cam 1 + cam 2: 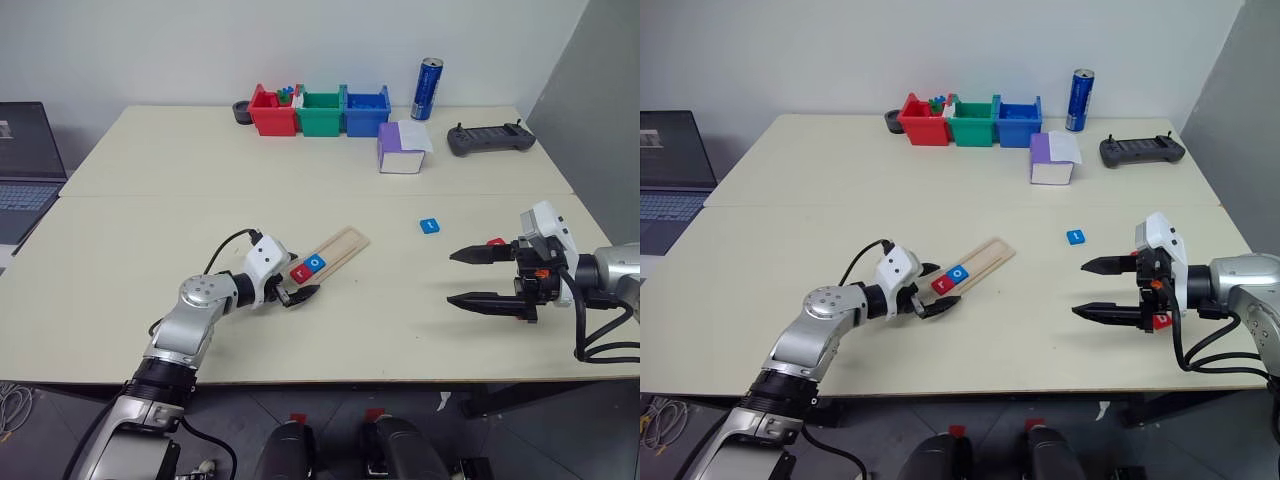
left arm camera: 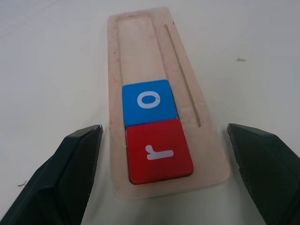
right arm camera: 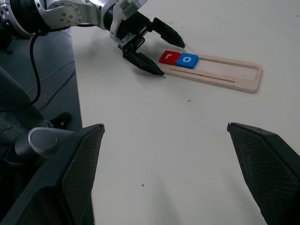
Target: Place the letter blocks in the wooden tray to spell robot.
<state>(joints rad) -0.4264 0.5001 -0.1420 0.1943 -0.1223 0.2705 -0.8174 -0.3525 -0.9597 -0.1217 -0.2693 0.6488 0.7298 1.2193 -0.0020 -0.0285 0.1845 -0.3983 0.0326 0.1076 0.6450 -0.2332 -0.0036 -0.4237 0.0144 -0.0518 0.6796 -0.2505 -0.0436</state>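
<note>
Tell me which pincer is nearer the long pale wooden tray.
Left. The left pincer sits open at the long pale wooden tray's near end, a finger each side. The right pincer hangs open far off, across bare table.

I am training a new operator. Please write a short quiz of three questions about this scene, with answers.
1. True or false: the wooden tray already holds three letter blocks.
2. Which letter sits at the tray's end nearest the left gripper? A) o B) r C) t
3. Fill in: the loose blue block lies on the ____, apart from the tray.

Key:
1. False. It holds two: the red r block and the blue o block.
2. B.
3. Table. The right gripper hovers open near it.
</note>
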